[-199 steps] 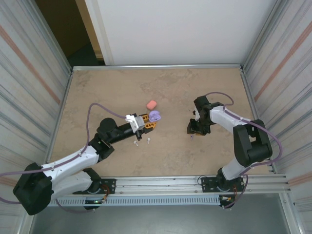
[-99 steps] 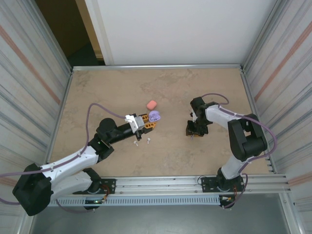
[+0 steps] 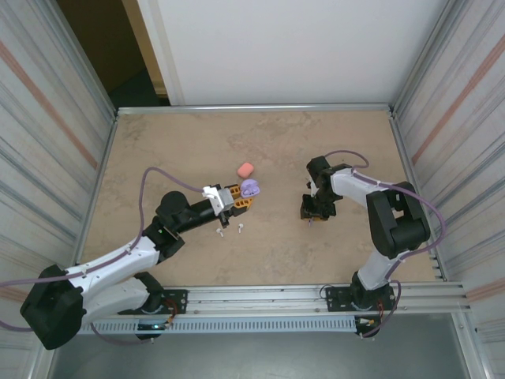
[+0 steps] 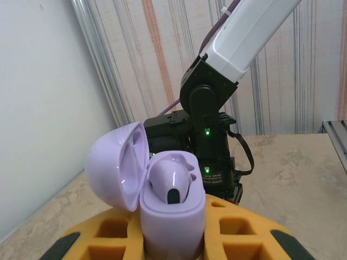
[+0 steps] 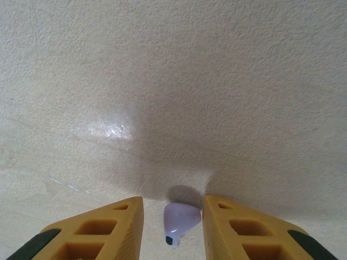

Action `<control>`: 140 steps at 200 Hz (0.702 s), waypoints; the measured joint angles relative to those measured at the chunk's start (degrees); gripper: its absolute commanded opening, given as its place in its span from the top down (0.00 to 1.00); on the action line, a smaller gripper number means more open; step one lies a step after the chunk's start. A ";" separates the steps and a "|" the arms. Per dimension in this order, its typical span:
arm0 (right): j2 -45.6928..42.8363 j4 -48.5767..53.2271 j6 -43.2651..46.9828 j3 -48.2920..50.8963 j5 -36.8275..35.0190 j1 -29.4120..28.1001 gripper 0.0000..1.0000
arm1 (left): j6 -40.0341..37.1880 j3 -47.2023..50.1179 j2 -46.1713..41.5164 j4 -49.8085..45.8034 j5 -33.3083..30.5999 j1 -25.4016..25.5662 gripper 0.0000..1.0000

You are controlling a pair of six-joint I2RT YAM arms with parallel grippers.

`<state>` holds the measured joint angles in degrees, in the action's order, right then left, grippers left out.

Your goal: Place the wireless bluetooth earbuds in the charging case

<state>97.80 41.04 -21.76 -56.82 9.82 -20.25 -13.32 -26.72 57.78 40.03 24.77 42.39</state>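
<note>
My left gripper (image 3: 237, 197) is shut on the purple charging case (image 4: 172, 216), holding it upright well above the table with its lid (image 4: 114, 162) swung open. One purple earbud (image 4: 171, 179) sits in the case. My right gripper (image 3: 313, 212) points straight down at the table in the right half. In the right wrist view its yellow fingers (image 5: 108, 227) straddle a loose purple earbud (image 5: 180, 219) lying on the table. The right finger is at the earbud's side and a gap remains on the left, so the right gripper (image 5: 173, 198) is open. Two white earbuds (image 3: 222, 231) (image 3: 239, 227) lie just in front of the left gripper.
A coral-pink case (image 3: 245, 169) lies shut on the table behind the purple case (image 3: 251, 188). Striped walls (image 3: 95, 174) close in the table on both sides, and a rail (image 3: 316, 296) runs along the near edge. The right arm (image 4: 211, 103) stands across from the held case.
The right gripper's jaws have narrowed around the purple earbud and its wrist has shifted slightly left. The left arm and the case have not moved.
</note>
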 measured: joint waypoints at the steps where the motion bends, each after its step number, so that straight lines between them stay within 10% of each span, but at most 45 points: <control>1: 0.02 0.00 0.00 0.00 0.00 0.00 0.68 | 0.00 0.00 0.00 0.00 0.00 0.00 1.00; 140: 0.96 0.63 1.03 -0.72 -1.09 -0.11 0.79 | 0.00 0.17 0.00 -0.92 0.00 0.00 1.00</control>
<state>98.76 41.67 -20.73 -57.54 8.73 -20.36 -13.32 -26.55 57.78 39.11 24.77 42.39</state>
